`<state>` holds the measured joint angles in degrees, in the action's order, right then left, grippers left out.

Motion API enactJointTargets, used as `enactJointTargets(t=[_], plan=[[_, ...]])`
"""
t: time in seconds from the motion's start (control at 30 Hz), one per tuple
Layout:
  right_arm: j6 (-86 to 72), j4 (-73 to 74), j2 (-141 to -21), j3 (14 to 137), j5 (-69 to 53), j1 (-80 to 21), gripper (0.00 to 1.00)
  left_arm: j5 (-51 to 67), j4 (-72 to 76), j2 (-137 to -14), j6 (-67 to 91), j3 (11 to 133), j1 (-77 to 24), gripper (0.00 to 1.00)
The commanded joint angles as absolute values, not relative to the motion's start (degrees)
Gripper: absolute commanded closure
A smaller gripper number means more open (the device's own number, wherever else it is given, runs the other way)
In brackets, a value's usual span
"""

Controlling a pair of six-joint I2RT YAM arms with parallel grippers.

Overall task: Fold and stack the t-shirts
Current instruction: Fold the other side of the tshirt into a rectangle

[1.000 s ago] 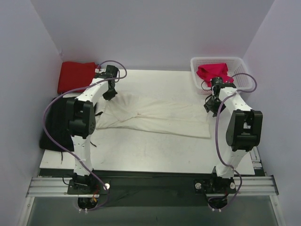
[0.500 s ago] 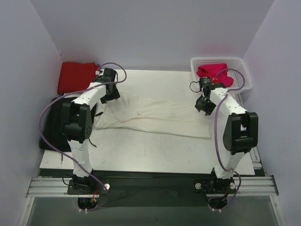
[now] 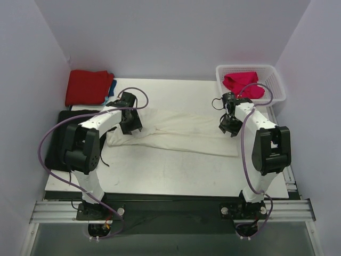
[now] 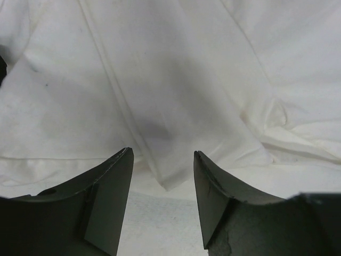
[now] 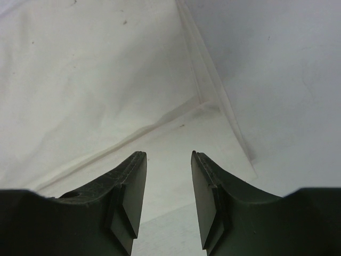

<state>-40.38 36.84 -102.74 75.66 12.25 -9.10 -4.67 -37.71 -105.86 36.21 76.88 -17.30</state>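
Note:
A large cream-white t-shirt (image 3: 181,133) lies as a long folded band across the middle of the table (image 3: 170,173). My left gripper (image 3: 132,125) hovers over its left end, open and empty; in the left wrist view a folded corner of the cream shirt (image 4: 166,178) lies on the table just ahead of the left gripper (image 4: 162,156). Open too, my right gripper (image 3: 228,127) sits over the shirt's right end. In the right wrist view the right gripper (image 5: 168,156) stands above the hemmed corner of the cream shirt (image 5: 96,80). A folded red t-shirt (image 3: 87,87) rests at the back left.
A blue edge (image 3: 111,88) peeks out beside the red shirt. A white basket (image 3: 274,80) at the back right holds a magenta-pink t-shirt (image 3: 242,82). A black mat (image 3: 57,140) lies on the table's left side. White walls close in on three sides.
My left gripper opened, let go of the cream shirt and moved toward the near side over it. The shirt's left part dropped flat. The right gripper shifted left.

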Motion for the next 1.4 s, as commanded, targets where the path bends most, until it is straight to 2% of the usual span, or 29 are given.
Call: enactJointTargets(t=[0.0, 0.23, 0.3, 0.37, 0.47, 0.5, 0.6, 0.9, 1.17, 1.3, 1.37], plan=[[-40.0, 39.6, -99.9, 74.5, 14.5, -9.6, 0.60, -2.7, -35.6, -103.3, 38.5, 75.5, -17.7, 0.41], [-39.6, 39.6, -99.5, 73.8, 14.8, -9.6, 0.60, -2.0, -34.7, -102.9, 40.2, 73.9, -17.8, 0.49], [-39.6, 39.6, -99.6, 73.8, 14.8, -9.7, 0.60, -1.8, -34.3, -103.4, 40.2, 73.7, -17.8, 0.57], [-39.6, 39.7, -99.7, 74.0, 14.8, -9.6, 0.60, -1.8, -34.0, -104.2, 40.3, 73.6, -17.8, 0.61], [-39.5, 39.8, -99.8, 74.3, 14.8, -9.5, 0.60, -1.8, -33.6, -105.1, 40.1, 74.4, -17.8, 0.77], [-39.5, 39.8, -99.8, 74.3, 14.7, -9.6, 0.60, -1.7, -33.8, -105.2, 40.0, 74.8, -17.8, 0.88], [-39.5, 39.9, -99.8, 74.3, 14.9, -9.5, 0.60, -1.8, -34.1, -104.9, 39.6, 76.1, -17.8, 1.00], [-39.3, 40.0, -100.5, 74.8, 14.9, -9.5, 0.61, 0.0, -32.4, -106.1, 36.3, 83.0, -18.5, 1.00], [-38.8, 40.1, -100.9, 75.4, 14.6, -9.5, 0.61, 4.8, -32.8, -119.0, 29.9, 96.2, -20.3, 1.00], [-38.5, 40.2, -100.8, 75.4, 14.3, -9.5, 0.61, 2.4, -33.8, -125.5, 24.9, 102.1, -21.4, 1.00], [-38.5, 40.2, -100.7, 75.3, 14.1, -9.6, 0.61, 0.4, -31.7, -125.6, 23.7, 101.5, -21.9, 0.84]])
